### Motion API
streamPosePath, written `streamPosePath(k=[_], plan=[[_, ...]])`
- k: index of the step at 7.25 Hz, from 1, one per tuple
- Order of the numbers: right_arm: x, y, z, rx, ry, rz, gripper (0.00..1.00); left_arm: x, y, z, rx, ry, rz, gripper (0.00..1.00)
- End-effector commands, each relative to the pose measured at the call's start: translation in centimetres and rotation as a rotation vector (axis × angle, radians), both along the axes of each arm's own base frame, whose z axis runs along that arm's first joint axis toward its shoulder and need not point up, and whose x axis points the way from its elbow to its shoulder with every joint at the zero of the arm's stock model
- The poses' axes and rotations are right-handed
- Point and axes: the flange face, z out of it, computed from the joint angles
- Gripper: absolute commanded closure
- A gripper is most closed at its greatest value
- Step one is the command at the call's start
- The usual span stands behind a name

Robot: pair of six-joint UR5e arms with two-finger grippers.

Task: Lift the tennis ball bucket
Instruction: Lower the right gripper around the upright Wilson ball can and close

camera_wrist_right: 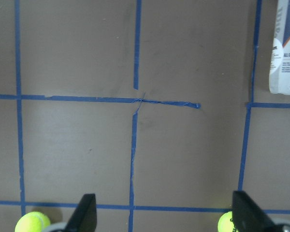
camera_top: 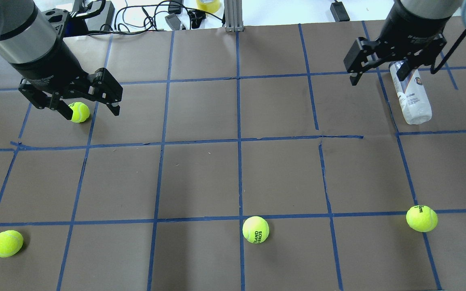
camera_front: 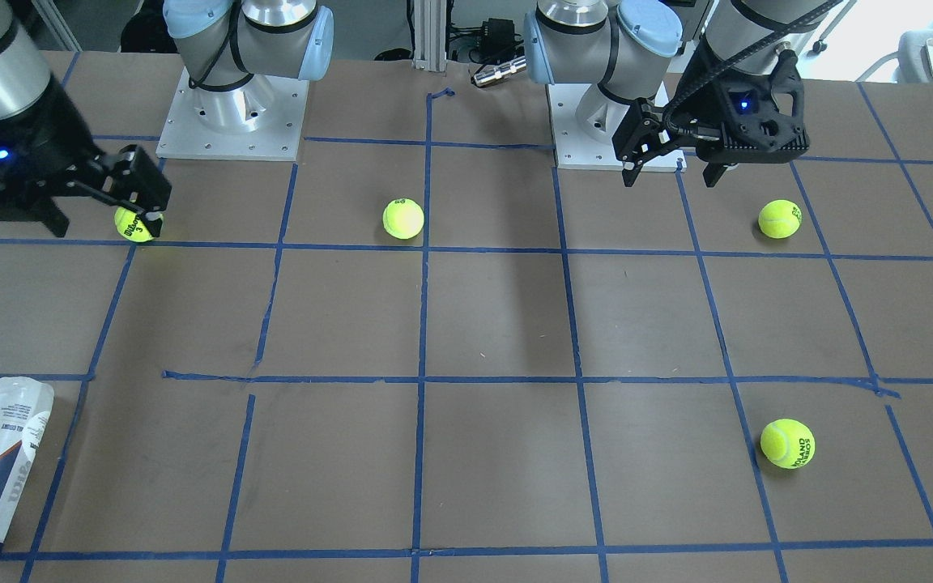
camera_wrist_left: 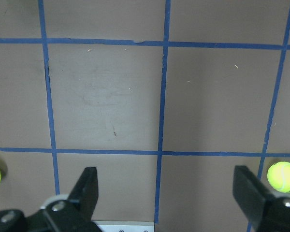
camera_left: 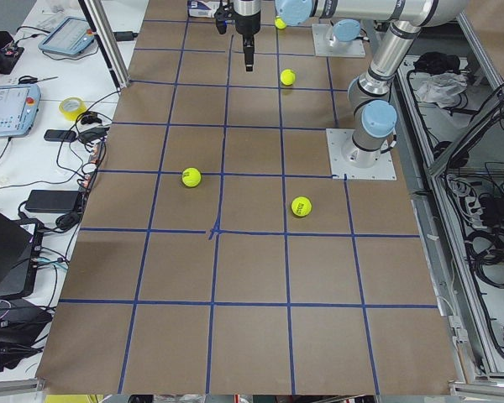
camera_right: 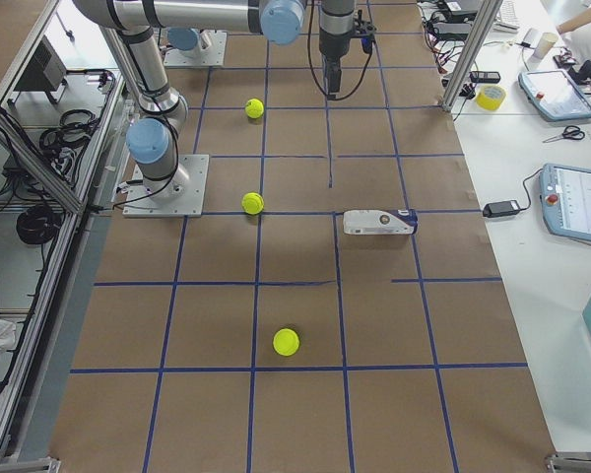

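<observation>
Surface (camera_top: 200, 178): brown, gridded with blue tape.
Left end effector (camera_top: 75, 108): held wide open, nothing gripped.
Right end effector (camera_top: 378, 79): held wide open, nothing gripped.
Tennis ball bucket (camera_top: 413, 101): laid on its side near the far edge, right half.
Tennis balls (camera_top: 255, 229): four, scattered apart.

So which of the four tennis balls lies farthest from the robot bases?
The ball on the robot's left side, alone in the far half; the other three sit in one row near the bases.
</observation>
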Motion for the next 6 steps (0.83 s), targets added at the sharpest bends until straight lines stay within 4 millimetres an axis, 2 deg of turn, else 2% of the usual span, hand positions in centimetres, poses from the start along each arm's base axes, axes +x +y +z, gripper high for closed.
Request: streamPosePath(k=[1, 2, 3, 4, 5, 6], plan=[[-9.3, -7.3, -7.9, 0.007, 0.089, -0.049, 0.0, 0.1, -0.4, -0.3, 0.002, 0.0, 0.002, 0.0], [-12.2, -8.7, -10.8, 0.014, 0.086, -0.035, 0.0, 0.2, -0.3, -0.3, 0.002, -0.009, 0.0, 0.0], [-15.3, -11.2, -15.4, 0.001, 0.092, -0.035, 0.0, 0.2, -0.3, -0.3, 0.003, -0.011, 0.0, 0.0], [-17.6, -12.7, -18.0, -0.005, 0.096, -0.036, 0.0, 0.2, -0.3, -0.3, 0.003, -0.011, 0.0, 0.0], [-19.0, -14.6, -20.5, -0.036, 0.107, -0.036, 0.0, 0.2, -0.3, -0.3, 0.005, -0.012, 0.0, 0.0], [-19.2, -15.3, -22.3, -0.021, 0.084, -0.038, 0.0, 0.3, -0.3, -0.3, 0.005, -0.011, -0.003, 0.0]])
